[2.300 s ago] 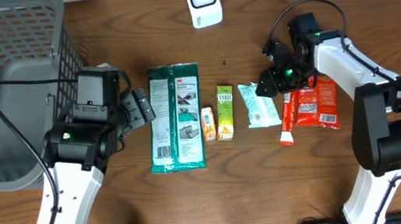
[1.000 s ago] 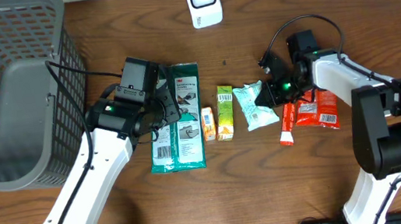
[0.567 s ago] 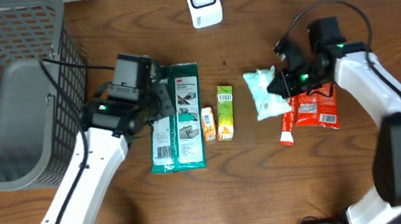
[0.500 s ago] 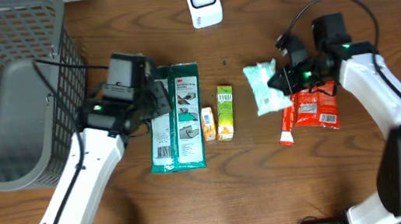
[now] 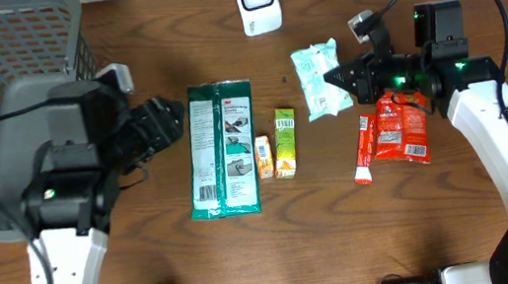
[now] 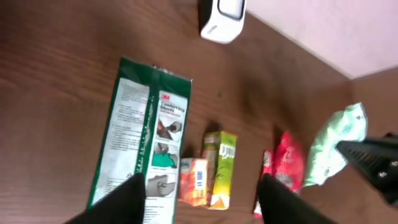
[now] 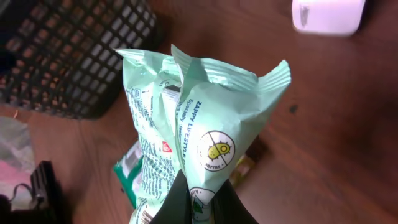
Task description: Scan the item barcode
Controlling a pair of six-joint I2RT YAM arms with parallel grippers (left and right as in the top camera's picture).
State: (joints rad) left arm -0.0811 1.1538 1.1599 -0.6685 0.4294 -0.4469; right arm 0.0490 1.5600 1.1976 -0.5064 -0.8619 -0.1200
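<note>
Overhead — right hand [image 5: 335, 78] pinches mint packet [image 5: 313, 79], long axis roughly toward scanner [image 5: 256, 0].

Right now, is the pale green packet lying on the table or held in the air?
Held up. The right gripper pinches the pale green packet; the table shows far behind it.

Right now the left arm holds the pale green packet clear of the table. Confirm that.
Not the left: the right gripper holds the pale green packet clear of the table, jaws shut on its edge. The overhead view shows it.
</note>
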